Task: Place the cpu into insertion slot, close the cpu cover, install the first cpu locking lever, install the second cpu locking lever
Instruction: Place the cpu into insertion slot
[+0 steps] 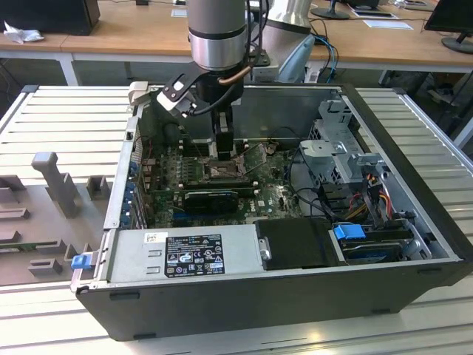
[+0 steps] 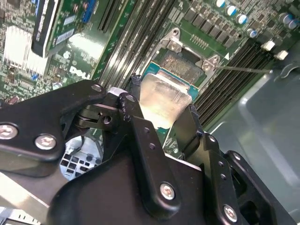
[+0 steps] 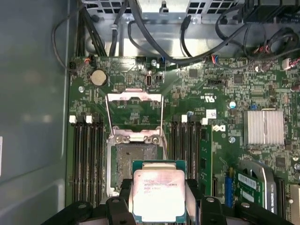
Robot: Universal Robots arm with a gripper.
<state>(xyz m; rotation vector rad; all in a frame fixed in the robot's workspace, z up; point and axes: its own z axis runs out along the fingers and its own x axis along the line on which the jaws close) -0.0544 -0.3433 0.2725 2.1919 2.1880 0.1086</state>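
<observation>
Biggest thing is the open black PC case (image 1: 259,310), lying on its side on a grey slatted metal bench (image 1: 66,118), smack in the middle of the exterior view. Wooden desks (image 1: 111,37) run along the top edge. Grey plastic fixtures (image 1: 55,181) sit on the bench at the exterior view's left.

Inside the case there's a green motherboard (image 1: 273,196) in the centre and a silver power supply (image 1: 185,255) along the lower wall. A metal drive cage (image 1: 332,148) with a bunch of cables sits at the right.

The arm (image 1: 216,29) drops in from the top centre. Its hand (image 1: 223,151) is clamped on the cpu (image 3: 158,192), black fingers (image 3: 194,197) pinching two opposite edges.

The chip has a pale silvery top with faint print and a green rim. It's hanging partly over the near edge of the insertion slot (image 3: 136,157), not seated.

The cpu cover (image 3: 134,97) is flipped back off the slot.
</observation>
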